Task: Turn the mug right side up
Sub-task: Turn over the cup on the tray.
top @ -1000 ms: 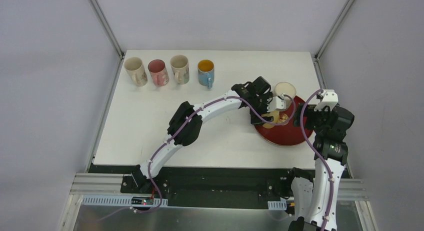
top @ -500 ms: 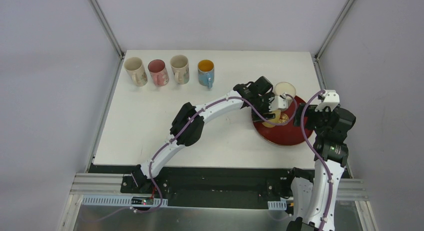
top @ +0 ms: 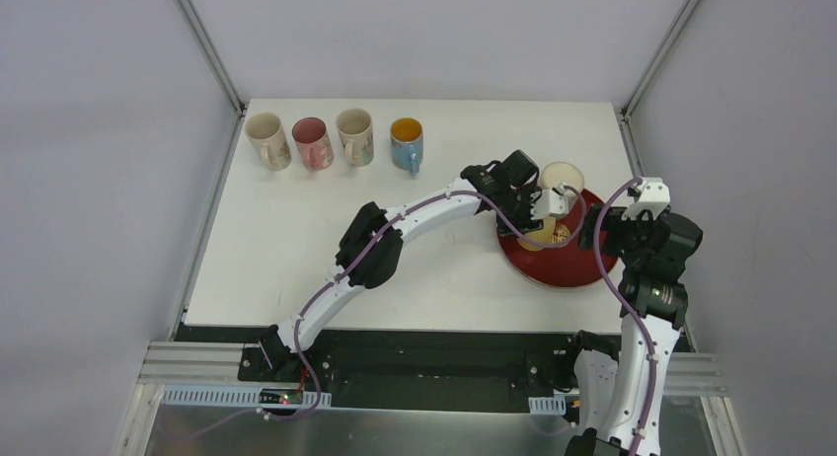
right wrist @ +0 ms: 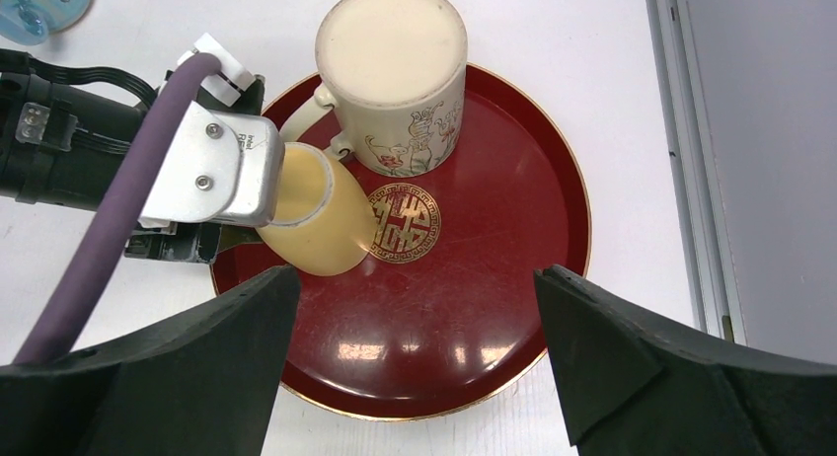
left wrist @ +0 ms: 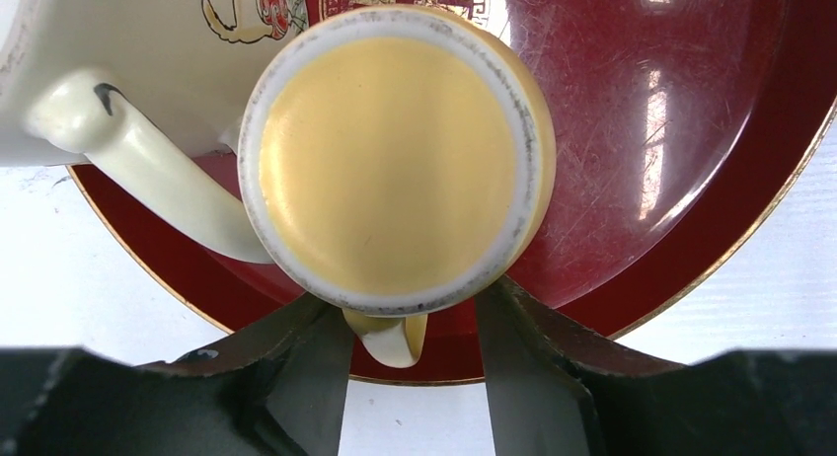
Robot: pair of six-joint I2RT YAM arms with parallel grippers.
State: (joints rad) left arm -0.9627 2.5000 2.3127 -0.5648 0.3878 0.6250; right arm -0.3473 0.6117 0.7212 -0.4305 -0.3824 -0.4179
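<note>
1. The yellow mug [left wrist: 395,165] stood upside down, base uppermost, at 9 o'clock on the red tray [left wrist: 671,180]. The tray lay at about 3 o'clock on the surface [top: 296,239].
2. A cream mug [right wrist: 395,76], also inverted, stood at 12 o'clock on the tray, just beside the yellow one.
3. Over the preceding second the left end effector [left wrist: 407,303] had edged in towards the mug and drawn its jaws from wide to part-closed. They now straddled the handle [left wrist: 390,340], which pointed to 6 o'clock in the left wrist view. A gap showed on either side, so nothing was gripped yet.
4. The mug itself had not shifted. Judged from this, the grasp was closing and the turning had not begun.
5. The right end effector [right wrist: 415,278] hung spread wide above the tray, holding nothing.
</note>
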